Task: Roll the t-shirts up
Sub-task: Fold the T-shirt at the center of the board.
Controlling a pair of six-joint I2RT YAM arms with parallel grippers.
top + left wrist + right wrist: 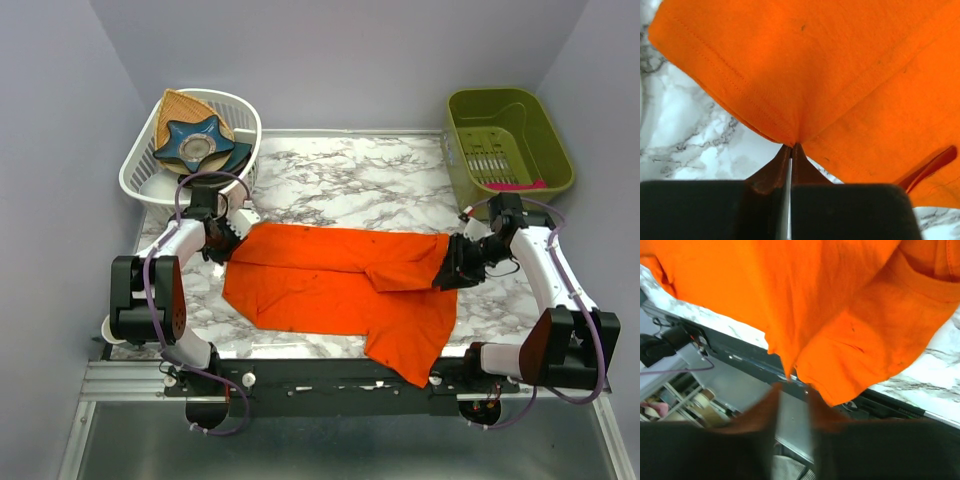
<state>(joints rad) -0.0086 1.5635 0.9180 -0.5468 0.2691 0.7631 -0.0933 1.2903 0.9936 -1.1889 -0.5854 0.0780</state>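
The bright orange t-shirt (330,290) lies spread on the marble table (340,180), partly folded over itself, and its lower right part hangs over the front edge. My left gripper (232,243) is at the shirt's upper left corner. In the left wrist view it (791,146) is shut on a pinch of the shirt (840,75). My right gripper (452,268) is at the shirt's right edge. In the right wrist view it (792,390) is blurred with its jaws apart, and a tip of the shirt (840,315) hangs just above the gap.
A white basket (235,110) at the back left holds a tan woven fan piece (180,105) and a blue star-shaped item (200,142). A green bin (555,140) at the back right holds a small pink item (520,185). A black rail (320,375) runs along the front edge.
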